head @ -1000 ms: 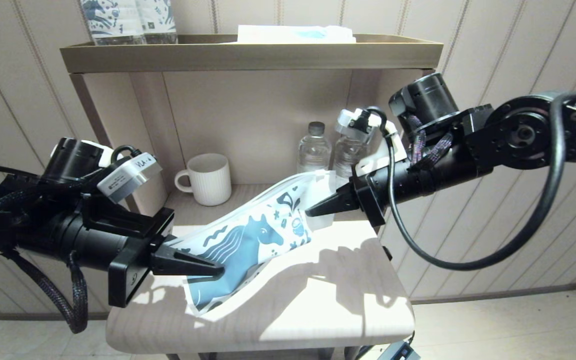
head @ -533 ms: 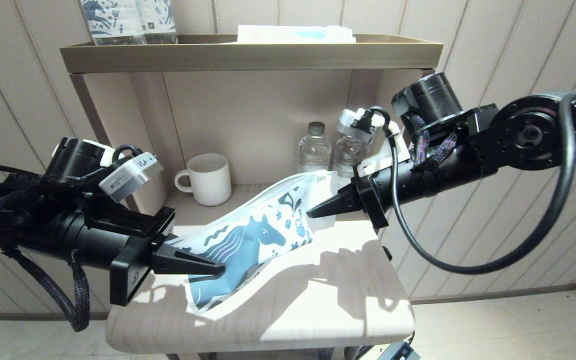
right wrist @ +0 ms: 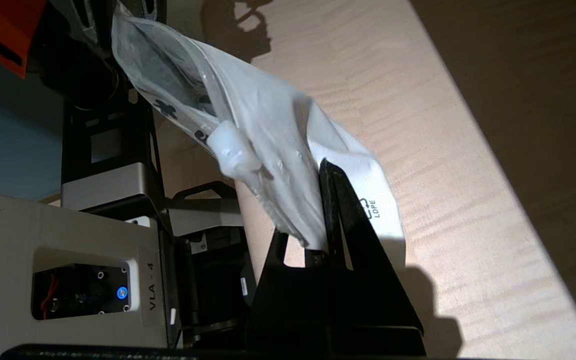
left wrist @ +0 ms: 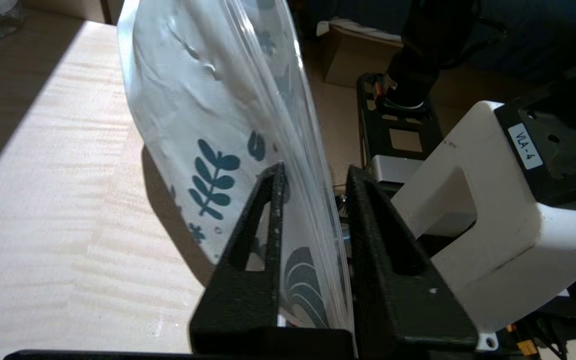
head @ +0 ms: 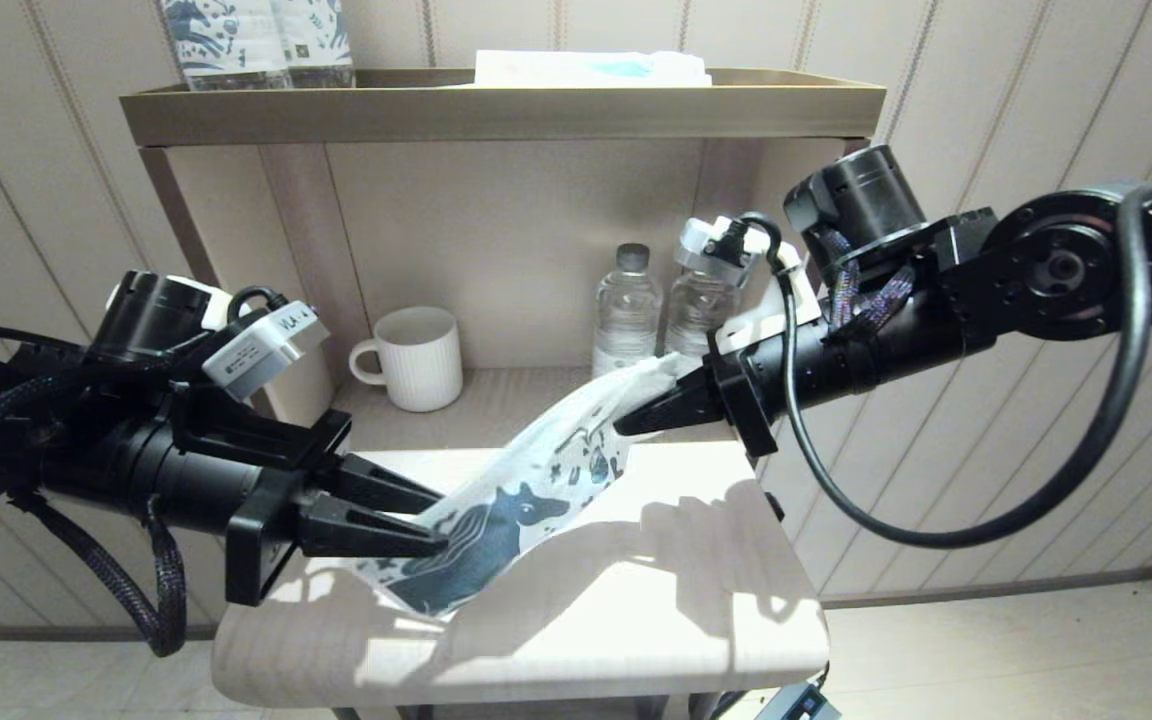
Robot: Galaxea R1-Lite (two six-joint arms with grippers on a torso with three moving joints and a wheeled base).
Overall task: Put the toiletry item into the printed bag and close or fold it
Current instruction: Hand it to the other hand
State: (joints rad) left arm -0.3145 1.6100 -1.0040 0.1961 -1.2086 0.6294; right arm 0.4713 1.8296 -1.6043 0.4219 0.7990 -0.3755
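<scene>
The printed bag (head: pixel 536 470) slants across the small table (head: pixel 656 610), white with a dark blue horse. My right gripper (head: pixel 623 427) is shut on its upper end (right wrist: pixel 268 120) and holds that end up near the shelf. The lower end touches the tabletop and runs between the fingers of my left gripper (head: pixel 441 520). That gripper (left wrist: pixel 316 170) is open, with the bag's edge (left wrist: pixel 193 100) standing loose in the gap. The grey toothbrush does not show plainly. A pale plastic zip slider sits on the bag's edge in the right wrist view.
A white mug (head: pixel 419 357) and two clear water bottles (head: pixel 626 305) stand on the lower shelf behind the bag. Upright printed packs (head: pixel 256 40) and a flat white packet (head: pixel 591 68) sit on the top shelf. Sunlit bare wood lies in front of the bag.
My left gripper has opened and let go of the bag's lower end. The bag has twisted narrower and sagged toward the table. The right gripper still holds the upper end.
</scene>
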